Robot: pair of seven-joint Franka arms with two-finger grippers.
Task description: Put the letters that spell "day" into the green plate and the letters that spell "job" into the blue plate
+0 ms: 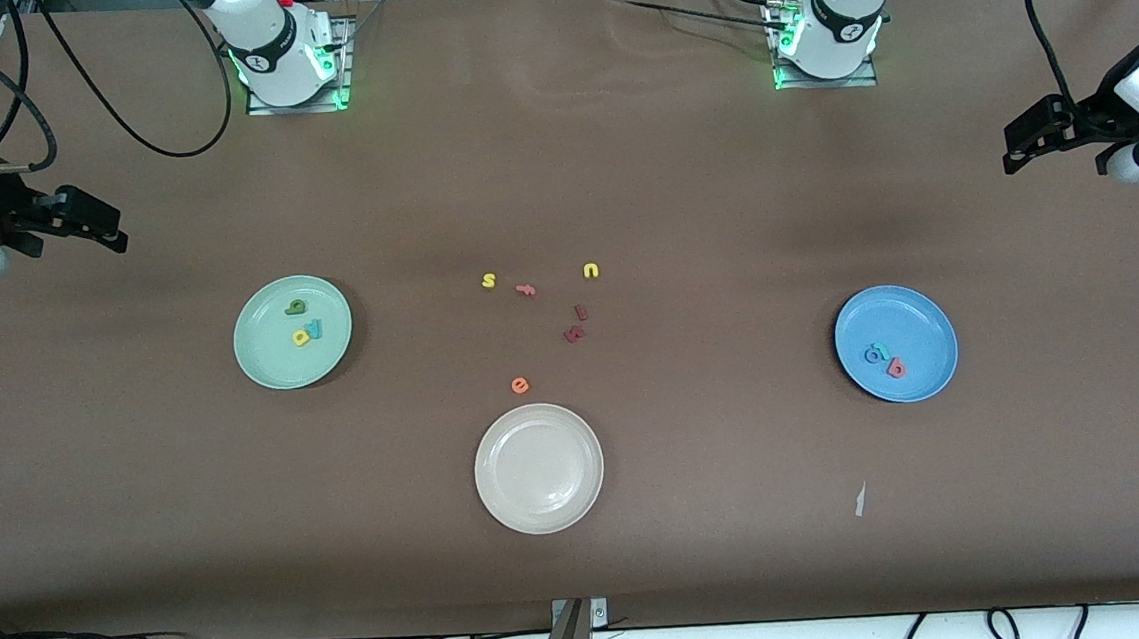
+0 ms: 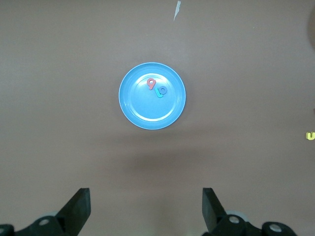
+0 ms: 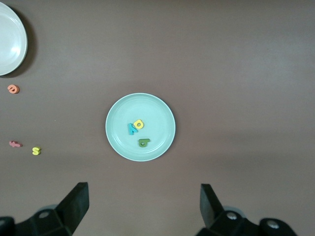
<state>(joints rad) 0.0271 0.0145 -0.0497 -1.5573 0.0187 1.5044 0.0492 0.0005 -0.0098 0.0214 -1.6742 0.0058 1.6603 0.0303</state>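
Letters for "day" (image 1: 304, 323) all sit in the green plate (image 1: 267, 366) toward the right arm's end of the desk (image 1: 702, 200), and the "job" letters (image 1: 884, 359) are clustered in the blue plate (image 1: 915, 320) toward the left arm's end, so sorting looks finished to me. Both arms wait, pulled out to the desk's ends, probably to stay clear. Left gripper (image 2: 146, 209) and right gripper (image 3: 144, 206) hang spread wide, holding nothing. Leftover letters like the orange "e" (image 1: 520, 385) stay near the white plate (image 1: 582, 499).
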